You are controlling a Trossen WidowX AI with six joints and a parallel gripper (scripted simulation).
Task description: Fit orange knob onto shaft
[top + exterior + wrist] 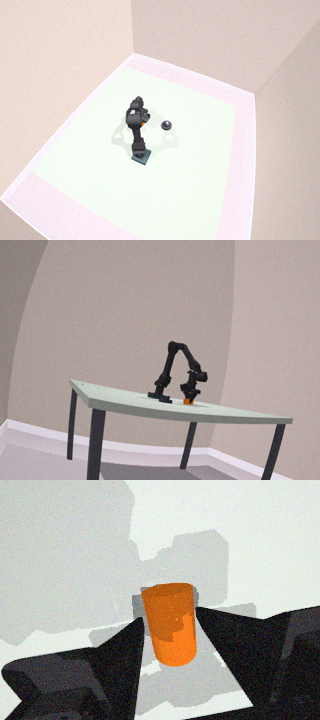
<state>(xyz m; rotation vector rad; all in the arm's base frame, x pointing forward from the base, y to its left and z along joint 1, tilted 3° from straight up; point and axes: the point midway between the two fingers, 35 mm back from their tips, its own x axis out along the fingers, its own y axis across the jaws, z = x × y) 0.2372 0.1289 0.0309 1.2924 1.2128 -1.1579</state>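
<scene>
The orange knob [142, 124] [188, 401] [172, 630] appears to lie on its side on the table. The top view shows only a sliver of it past the arm. I cannot make out its hole. My gripper [188, 399] [170, 614] is low over the table, with one fingertip on each side of the knob. In the wrist view a narrow gap shows between each fingertip and the knob, so the gripper is part open. The dark round pedestal [166, 127] [165, 399] stands apart from the knob, with the silver shaft [166, 122] [166, 394] upright on it.
The arm's teal base plate [144, 159] [152, 395] is on the pale green table top [180, 186] [124, 400]. The arm arches over from it to the knob. In the top view the pedestal is to the right of the gripper. Arm shadows fall around the knob.
</scene>
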